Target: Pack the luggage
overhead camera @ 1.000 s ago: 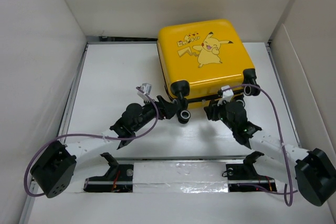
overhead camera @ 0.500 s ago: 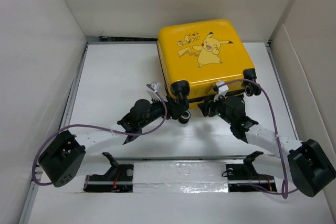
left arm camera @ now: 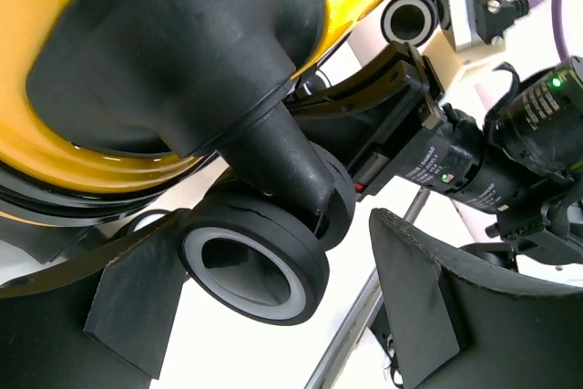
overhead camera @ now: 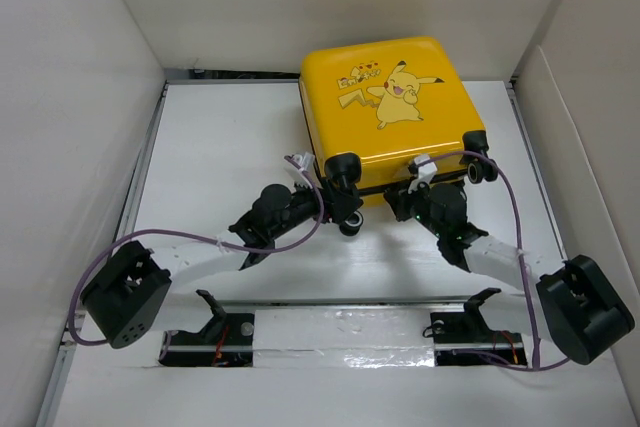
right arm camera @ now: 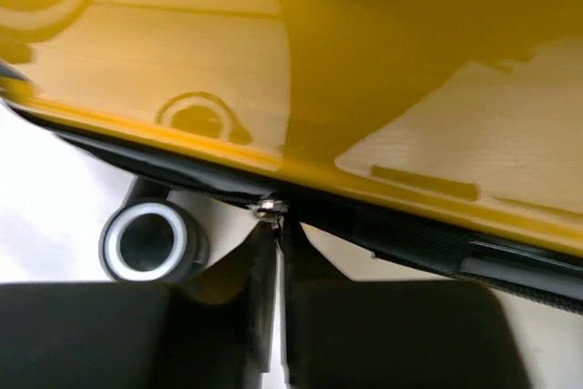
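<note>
luggage (overhead camera: 385, 107): closed, flat, contents hidden | right hand (right arm camera: 278, 227): pinching zip pull (right arm camera: 270, 209)

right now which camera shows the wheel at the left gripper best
Left wrist: the wheel fills the frame between the left gripper's open fingers. Top external shows only a small black ring at the luggage's near corner. Right wrist shows a wheel, but I cannot tell if it is the same.
</note>
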Action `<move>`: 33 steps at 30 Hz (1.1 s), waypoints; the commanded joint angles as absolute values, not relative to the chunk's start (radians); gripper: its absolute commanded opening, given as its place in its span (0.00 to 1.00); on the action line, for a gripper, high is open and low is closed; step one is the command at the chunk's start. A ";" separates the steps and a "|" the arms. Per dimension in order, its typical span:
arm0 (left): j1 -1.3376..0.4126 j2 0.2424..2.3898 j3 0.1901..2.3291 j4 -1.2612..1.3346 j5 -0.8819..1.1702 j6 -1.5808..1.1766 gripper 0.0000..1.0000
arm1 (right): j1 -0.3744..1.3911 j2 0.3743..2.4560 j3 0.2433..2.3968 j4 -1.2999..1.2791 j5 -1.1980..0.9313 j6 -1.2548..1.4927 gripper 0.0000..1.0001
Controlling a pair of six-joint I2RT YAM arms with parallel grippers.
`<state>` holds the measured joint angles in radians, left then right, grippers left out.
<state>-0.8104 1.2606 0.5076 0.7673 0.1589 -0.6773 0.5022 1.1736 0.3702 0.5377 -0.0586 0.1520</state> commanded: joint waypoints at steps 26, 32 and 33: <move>-0.831 1.387 0.676 0.756 0.285 -0.646 0.96 | 0.584 1.000 0.405 0.338 0.250 0.173 0.00; -0.850 1.404 0.686 0.781 0.298 -0.664 0.99 | 0.686 1.058 0.423 0.350 0.287 0.186 0.00; -0.862 1.413 0.699 0.787 0.304 -0.673 0.99 | 0.686 1.065 0.423 0.354 0.285 0.187 0.00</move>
